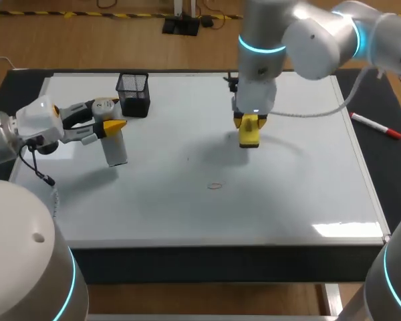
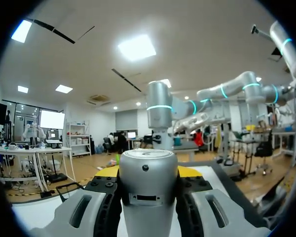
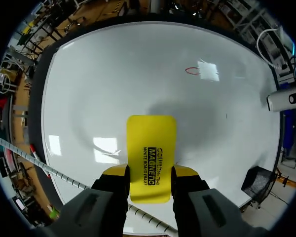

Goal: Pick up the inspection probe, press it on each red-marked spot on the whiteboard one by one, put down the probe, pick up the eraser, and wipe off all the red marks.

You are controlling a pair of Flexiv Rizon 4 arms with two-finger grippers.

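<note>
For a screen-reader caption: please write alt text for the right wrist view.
The right tool holds a yellow eraser over the whiteboard; one red mark lies ahead of it.

A black mesh pen cup (image 1: 134, 95) is seen standing upright toward the far left of the table (image 1: 391, 174), squarish in outline, with its open top turned up. In the right wrist view the same cup (image 3: 259, 185) is caught from above, and its dark mesh walls can be made out. A marker (image 1: 376, 125) is laid flat on the table's dark surface at the far right. It is white-bodied with red on it, set at a slant, and well apart from the cup.
</note>
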